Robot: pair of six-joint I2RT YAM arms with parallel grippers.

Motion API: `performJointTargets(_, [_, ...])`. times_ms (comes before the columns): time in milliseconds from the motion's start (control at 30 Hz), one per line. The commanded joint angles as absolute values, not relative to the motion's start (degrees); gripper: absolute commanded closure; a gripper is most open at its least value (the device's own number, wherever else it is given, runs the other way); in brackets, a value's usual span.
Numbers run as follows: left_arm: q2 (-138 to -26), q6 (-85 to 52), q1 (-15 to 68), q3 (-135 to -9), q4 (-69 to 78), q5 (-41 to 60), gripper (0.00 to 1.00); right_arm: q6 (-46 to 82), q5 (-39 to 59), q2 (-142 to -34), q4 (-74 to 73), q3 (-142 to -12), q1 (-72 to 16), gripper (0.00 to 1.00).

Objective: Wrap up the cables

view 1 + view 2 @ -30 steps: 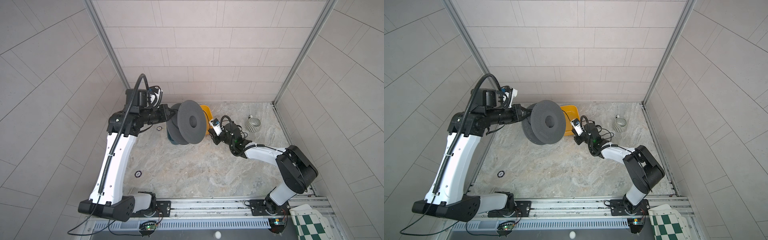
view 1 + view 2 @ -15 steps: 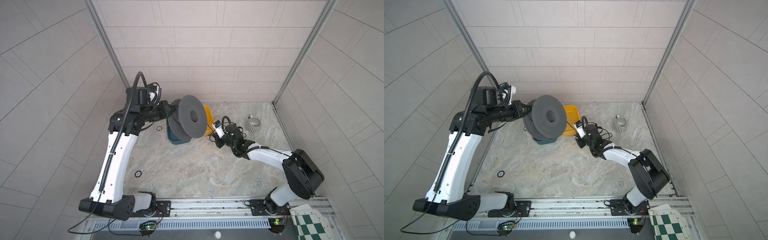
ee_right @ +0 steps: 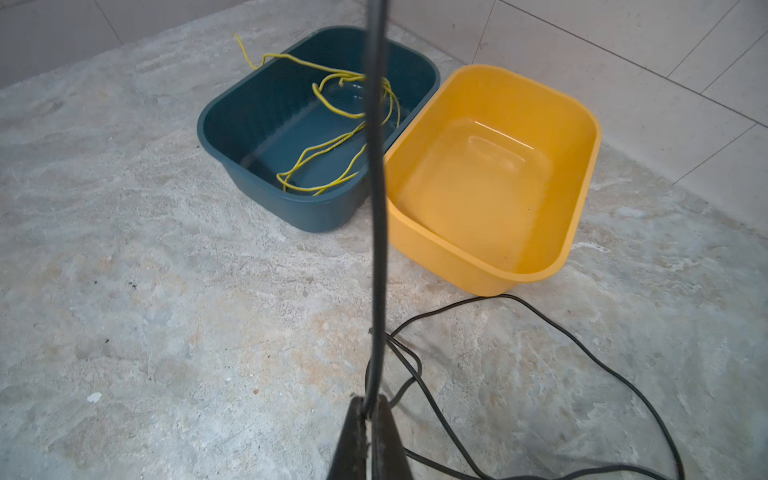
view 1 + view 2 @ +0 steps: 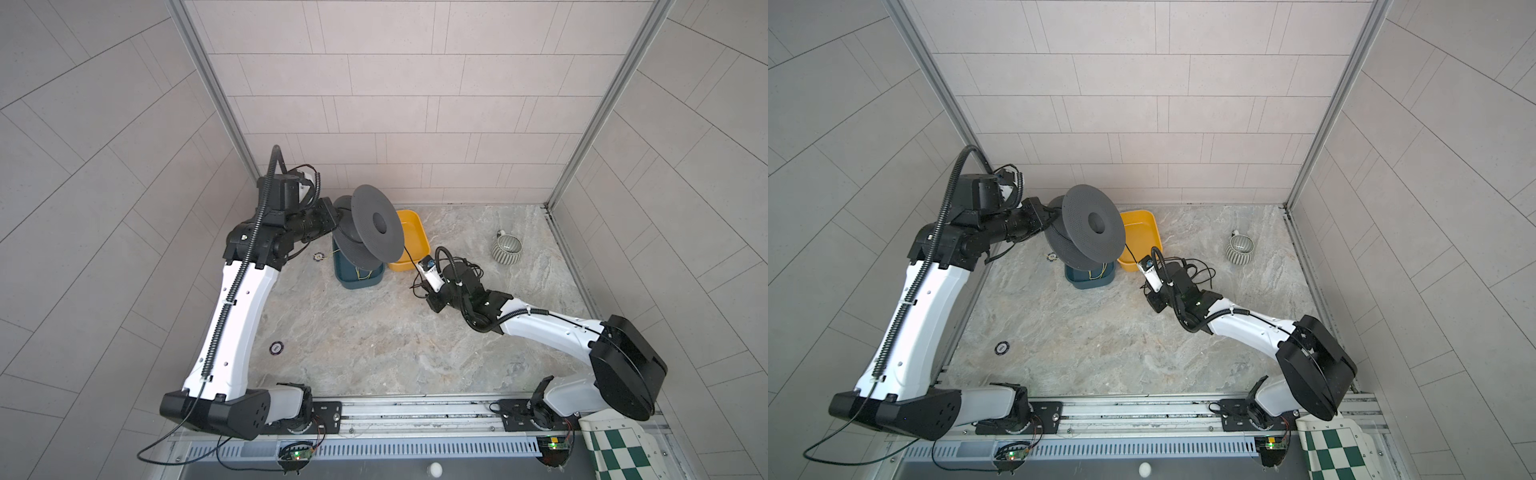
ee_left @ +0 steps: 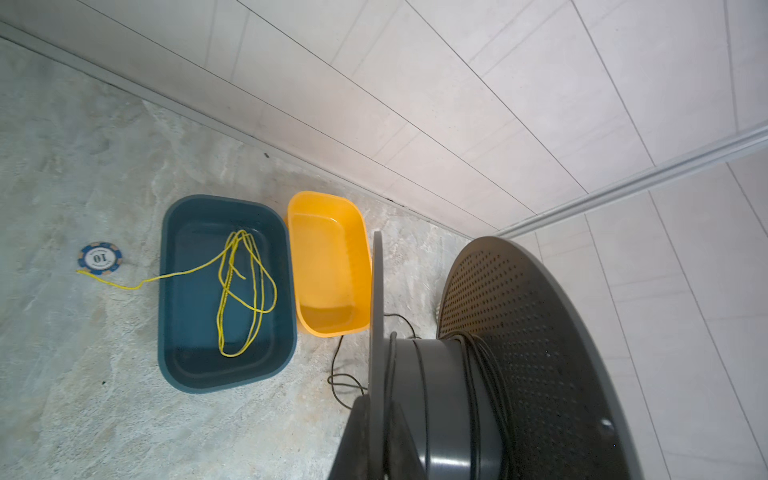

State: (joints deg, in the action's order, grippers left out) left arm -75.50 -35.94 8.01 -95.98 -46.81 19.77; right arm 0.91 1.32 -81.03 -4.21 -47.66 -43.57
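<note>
**Reel held aloft, black cable pinched tight**

From the right wrist camera, the right gripper (image 3: 369,409) is squeezing shut on the black cable (image 3: 377,208), which is rising taut out of its fingertips. More of the cable is lying in loose loops on the stone floor (image 3: 124,291) near the yellow bin (image 3: 582,174). The teal bin (image 3: 232,137), just beside the yellow one, is holding a tangle of yellow cord (image 3: 328,145).

From the left wrist camera, the left gripper (image 5: 380,436) is clamping the near flange of the grey spool (image 5: 540,353). Several turns of cable are sitting around the spool's hub. A blue poker chip (image 5: 100,257) is lying near the teal bin, and the cord's end is trailing out beside it.

In both top views the left arm is holding the spool up on edge over the teal bin. The cable is running down from the spool's lower rim to the right gripper, which is hanging low over the floor. A striped cup (image 4: 507,251) is standing well apart, toward the right wall.
</note>
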Motion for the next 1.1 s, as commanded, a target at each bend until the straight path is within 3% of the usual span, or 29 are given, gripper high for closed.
performJointTargets(0, [-73.7, -39.4, 8.3, -94.9, -40.2, 13.2, 1.0, -2.4, -5.0, -78.9, 2.7, -51.1, -46.8, 1.0])
performJointTargets(367, [-73.4, -39.3, 15.1, -91.5, -37.9, -3.6, 1.0, -12.5, -14.5, -77.8, 10.6, -60.9, -56.9, 1.0])
performJointTargets(667, [-75.3, -36.1, 22.3, -92.1, -40.0, -13.4, 1.0, -16.1, -20.6, -79.6, 12.4, -68.9, -59.5, 1.0])
performJointTargets(1067, [-79.7, -29.9, 26.4, -96.0, -49.5, -15.2, 1.0, -16.5, -32.3, -82.7, 4.8, -74.3, -59.4, 1.0])
